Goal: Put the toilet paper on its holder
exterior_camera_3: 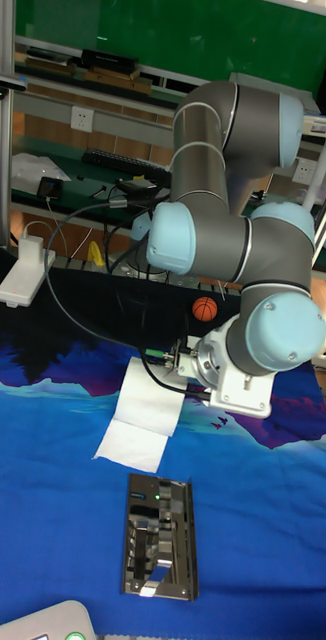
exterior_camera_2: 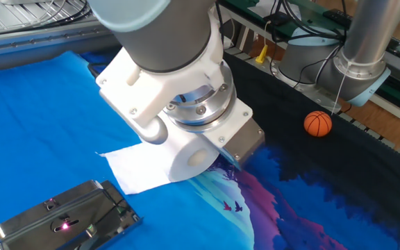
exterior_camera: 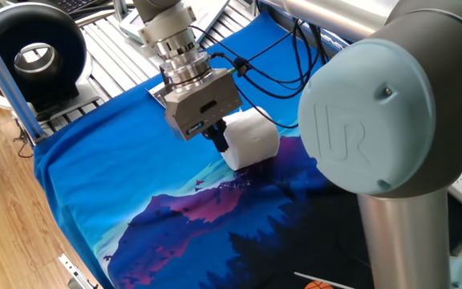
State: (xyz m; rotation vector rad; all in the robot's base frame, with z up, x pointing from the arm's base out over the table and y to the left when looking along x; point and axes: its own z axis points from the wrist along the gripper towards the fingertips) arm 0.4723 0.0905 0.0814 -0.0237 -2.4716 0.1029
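Observation:
The toilet paper (exterior_camera: 253, 138) is a fat white roll lying on the blue cloth, with its hollow core (exterior_camera_2: 201, 160) facing the other fixed camera. Its loose sheet (exterior_camera_2: 134, 171) trails flat on the cloth towards the holder. My gripper (exterior_camera: 224, 145) is at the roll's end, shut on it; one black finger (exterior_camera: 220, 141) shows against the roll and the other is hidden behind it. The holder (exterior_camera_2: 64, 219) is a shiny silver plate lying on the cloth just beyond the sheet. In the tall view the holder (exterior_camera_3: 161, 537) sits below the toilet paper (exterior_camera_3: 155, 398).
An orange ball (exterior_camera_2: 318, 123) rests on the dark part of the cloth. A black round fan (exterior_camera: 34, 50) stands off the table's corner. My arm's base (exterior_camera_2: 339, 62) is behind the ball. A white pendant (exterior_camera_3: 43, 625) lies at the near edge.

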